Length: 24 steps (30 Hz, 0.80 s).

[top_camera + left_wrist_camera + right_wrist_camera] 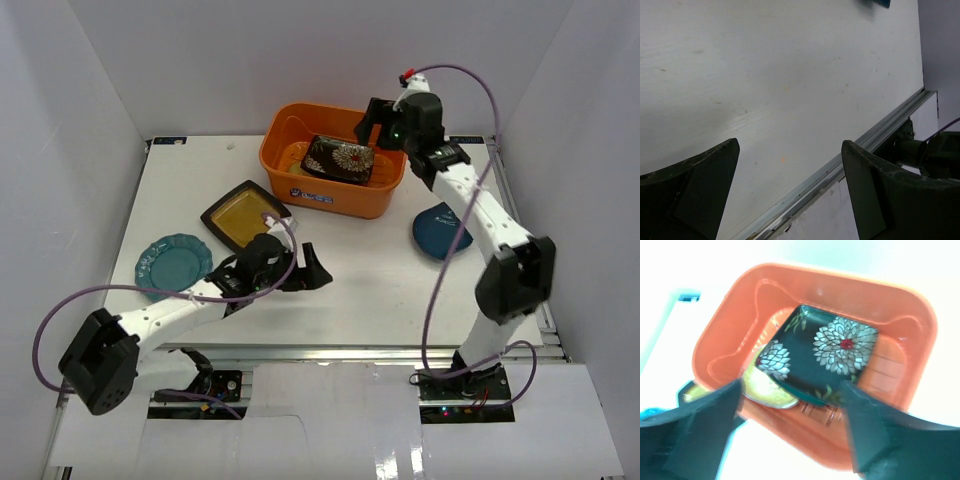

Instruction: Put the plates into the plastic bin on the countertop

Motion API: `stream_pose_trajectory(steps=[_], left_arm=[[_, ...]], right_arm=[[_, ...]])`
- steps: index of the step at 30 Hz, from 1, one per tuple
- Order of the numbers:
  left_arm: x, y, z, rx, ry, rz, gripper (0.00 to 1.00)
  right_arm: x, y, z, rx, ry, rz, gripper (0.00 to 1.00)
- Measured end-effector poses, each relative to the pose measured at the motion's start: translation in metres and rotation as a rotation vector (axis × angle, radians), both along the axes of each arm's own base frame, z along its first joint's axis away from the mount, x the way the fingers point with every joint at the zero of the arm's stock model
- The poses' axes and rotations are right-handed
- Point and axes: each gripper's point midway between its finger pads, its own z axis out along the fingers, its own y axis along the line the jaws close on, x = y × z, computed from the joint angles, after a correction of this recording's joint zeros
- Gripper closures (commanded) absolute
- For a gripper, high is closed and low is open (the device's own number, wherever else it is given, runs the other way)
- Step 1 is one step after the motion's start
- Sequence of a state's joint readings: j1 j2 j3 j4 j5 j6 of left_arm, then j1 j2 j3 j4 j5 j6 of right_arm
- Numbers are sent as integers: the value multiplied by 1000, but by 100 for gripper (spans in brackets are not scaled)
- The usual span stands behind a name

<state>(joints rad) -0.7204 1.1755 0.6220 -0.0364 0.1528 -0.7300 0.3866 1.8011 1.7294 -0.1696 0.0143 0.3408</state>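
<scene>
The task is partly done. The plastic bin [335, 190] stands at the far side of the surface [385, 285] and already holds the black floral plate [832, 357], which lies tilted on top of the yellow plate [765, 387]. A teal edge shows beneath the floral one, though what it belongs to cannot be told.

Three plates are left out on the surface: the black-rimmed amber plate [240, 215] just left of the bin, the teal scalloped plate [173, 265] near the left edge, and the dark blue plate [440, 232] to the right of the bin. No clear glass plate can be made out.

The right end effector [368, 130] hovers over the bin's right half with its fingers spread wide and nothing between them; the floral plate lies directly below it, apart from the fingers. The left end effector [312, 270] hangs low over bare surface near the middle, also wide open and empty. The amber plate is the closest to it, behind and to its left.
</scene>
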Motion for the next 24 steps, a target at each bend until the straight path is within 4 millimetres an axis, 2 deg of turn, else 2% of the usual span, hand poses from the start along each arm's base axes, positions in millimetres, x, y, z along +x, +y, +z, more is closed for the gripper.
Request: stream_pose_trajectory(steps=[2,3,5,6,7,9,11,12,14,16,18,20,23,24], left_arm=[[-11,-19,-8,13,17,-47,7],[-16,-28,-9,18,21,-71,7],[-22,-42,-2,9,-2,-105,7],[-22,-45,3,0,-22,-112,6],[-22,-47,11,-10,-50,-119,5],[-21,-46,26,-27,-106,-121,2],[-20,-39,46,-39,-170,-115,2],[-21,-34,57,-45,-207,-111,2],[-21,-21,78,-50,-275,-89,2],[-22,-8,99,-52,-342,-67,2],[-24,4,118,-48,-396,-48,2],[-27,17,132,-34,-441,-33,2],[-30,36,146,-2,-501,-6,2],[-30,43,148,9,-517,8,2]], right_arm=[[-31,-25,22,1,-52,-43,37],[-47,-43,33,18,-98,-78,52],[-77,-88,35,55,-132,-169,54],[-87,-114,31,81,-146,-228,52],[-99,-147,20,105,-154,-313,48],[-120,-209,-23,123,-108,-491,35],[-142,-253,-78,127,-22,-641,32],[-154,-267,-106,130,38,-694,30],[-174,-288,-151,135,134,-775,30],[-188,-300,-178,146,200,-833,30],[-193,-302,-192,147,236,-848,30],[-188,-301,-201,153,259,-837,30],[-181,-298,-226,168,325,-820,33],[-179,-297,-234,177,345,-819,37]])
